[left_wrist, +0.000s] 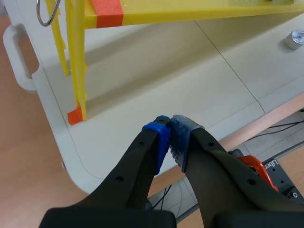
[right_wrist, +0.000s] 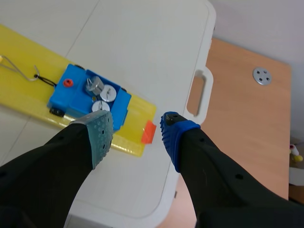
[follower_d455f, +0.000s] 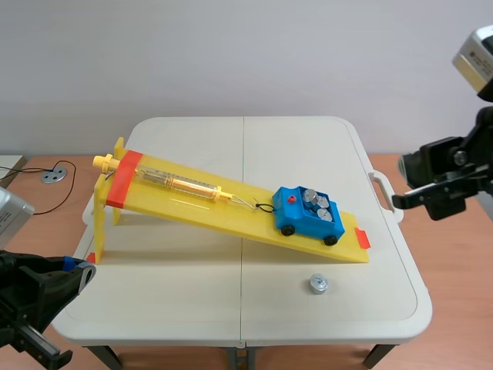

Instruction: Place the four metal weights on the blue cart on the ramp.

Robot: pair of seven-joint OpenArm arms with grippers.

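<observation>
Three weights (follower_d455f: pixel 314 202) in blue cart (follower_d455f: pixel 304 220) on ramp (follower_d455f: pixel 223 214), fourth weight (follower_d455f: pixel 318 284) on table (follower_d455f: pixel 192 139); left jaws closed, empty; right jaws open.

I see the blue cart (follower_d455f: pixel 304 218) sitting at the low end of the yellow ramp (follower_d455f: pixel 200 202), toward the table's (follower_d455f: pixel 192 301) right edge, with three silver weights (follower_d455f: pixel 314 202) in its tray. The fourth weight (follower_d455f: pixel 318 284) stands near my edge of the table, apart from the ramp.

Four metal weights (follower_d455f: pixel 318 284), one blue cart (follower_d455f: pixel 304 221), one yellow ramp (follower_d455f: pixel 231 220), one spring scale (follower_d455f: pixel 181 183), one table (follower_d455f: pixel 192 139).
</observation>
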